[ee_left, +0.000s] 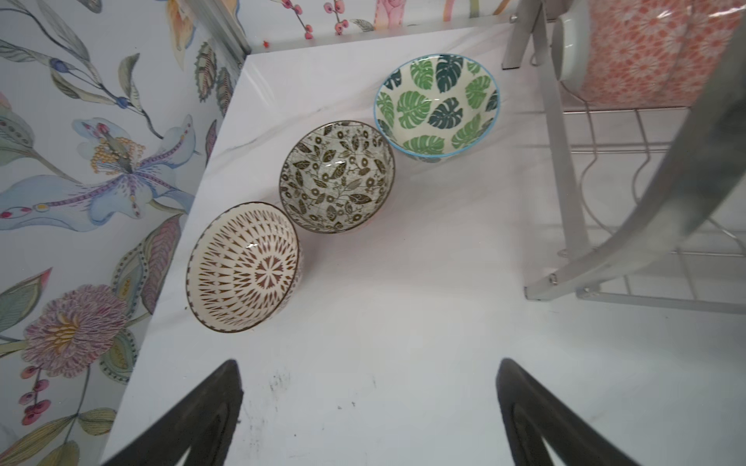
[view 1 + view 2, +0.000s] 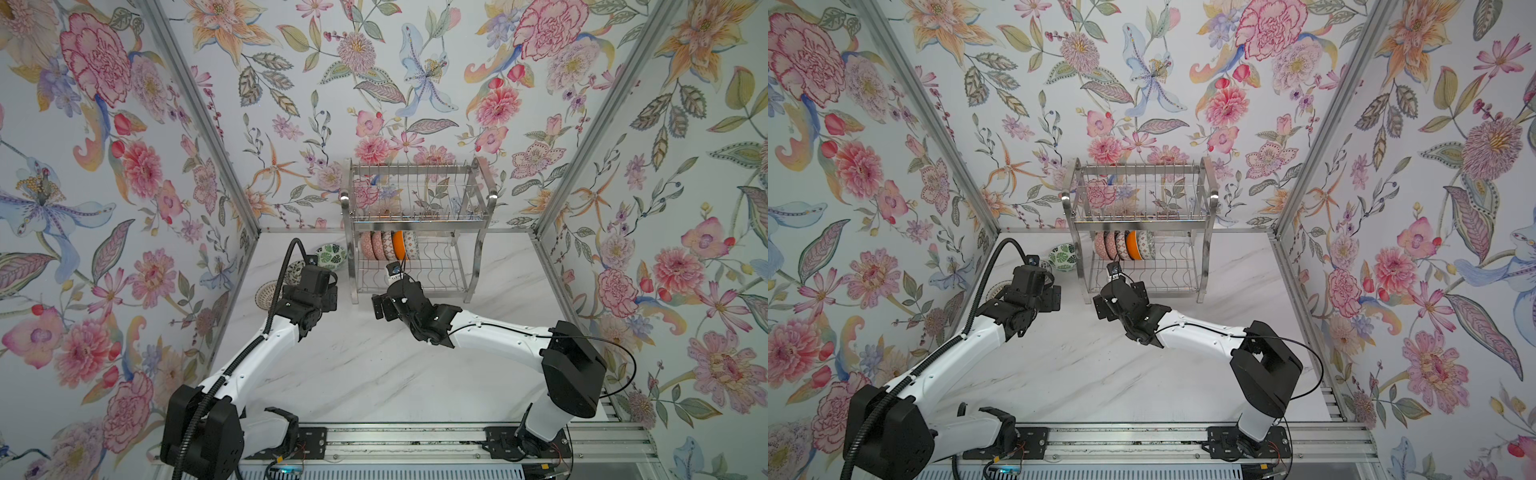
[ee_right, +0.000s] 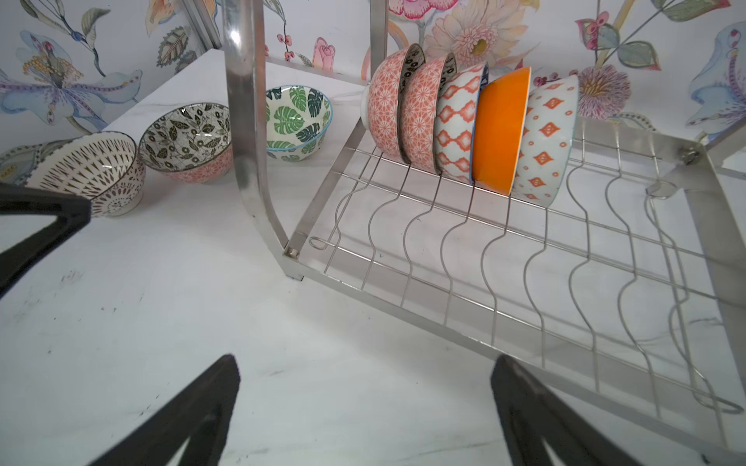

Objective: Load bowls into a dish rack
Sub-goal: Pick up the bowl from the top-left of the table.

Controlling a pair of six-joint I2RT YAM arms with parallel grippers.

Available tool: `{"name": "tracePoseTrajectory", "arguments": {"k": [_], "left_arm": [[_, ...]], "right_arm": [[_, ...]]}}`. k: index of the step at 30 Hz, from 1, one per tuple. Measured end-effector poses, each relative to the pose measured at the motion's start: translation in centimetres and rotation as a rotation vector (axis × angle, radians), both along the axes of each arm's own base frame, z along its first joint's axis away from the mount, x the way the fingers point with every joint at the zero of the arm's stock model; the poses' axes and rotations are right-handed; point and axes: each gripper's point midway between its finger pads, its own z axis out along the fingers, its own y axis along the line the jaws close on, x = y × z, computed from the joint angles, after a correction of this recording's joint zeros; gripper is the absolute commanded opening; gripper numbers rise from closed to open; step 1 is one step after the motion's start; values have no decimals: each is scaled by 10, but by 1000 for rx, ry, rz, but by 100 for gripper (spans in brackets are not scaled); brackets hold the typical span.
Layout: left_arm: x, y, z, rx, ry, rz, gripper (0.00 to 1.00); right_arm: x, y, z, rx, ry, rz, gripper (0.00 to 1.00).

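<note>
Rack (image 2: 415, 225) stands at 12 o'clock on the table (image 2: 374, 374).
- Lower tier: 5 bowls (image 3: 500, 129) on edge in a tight row at its 9 o'clock end. Slots toward 3 o'clock are free.
- Upper tier: no bowls seen.
- On the table at 10 o'clock: 3 upright in a line beside the rack's leg. Leaf bowl (image 1: 438, 105) is nearest the rack, then floral bowl (image 1: 337, 177), then rayed bowl (image 1: 243, 266). These last 2 look to be touching.
- Left gripper (image 1: 368, 375): spread wide, holding nothing, hovering near those 3.
- Right gripper (image 3: 363, 359): spread wide, holding nothing, facing the lower tier's 9 o'clock corner.

Judgement: 5 of 8 visible bowls are loaded and 3 are left. The next pick is not yet begun.
</note>
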Motion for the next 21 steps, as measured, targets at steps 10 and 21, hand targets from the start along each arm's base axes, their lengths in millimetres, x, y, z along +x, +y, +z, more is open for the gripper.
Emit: {"name": "tracePoseTrajectory", "arguments": {"k": [10,21], "left_arm": [[27,83,-32,-88,76,189,99],[43,81,-91,-75,228,147,99]], "right_arm": [[-10,28,25,68,16,110,99],[-19,54,36,126,45,204,99]]}}
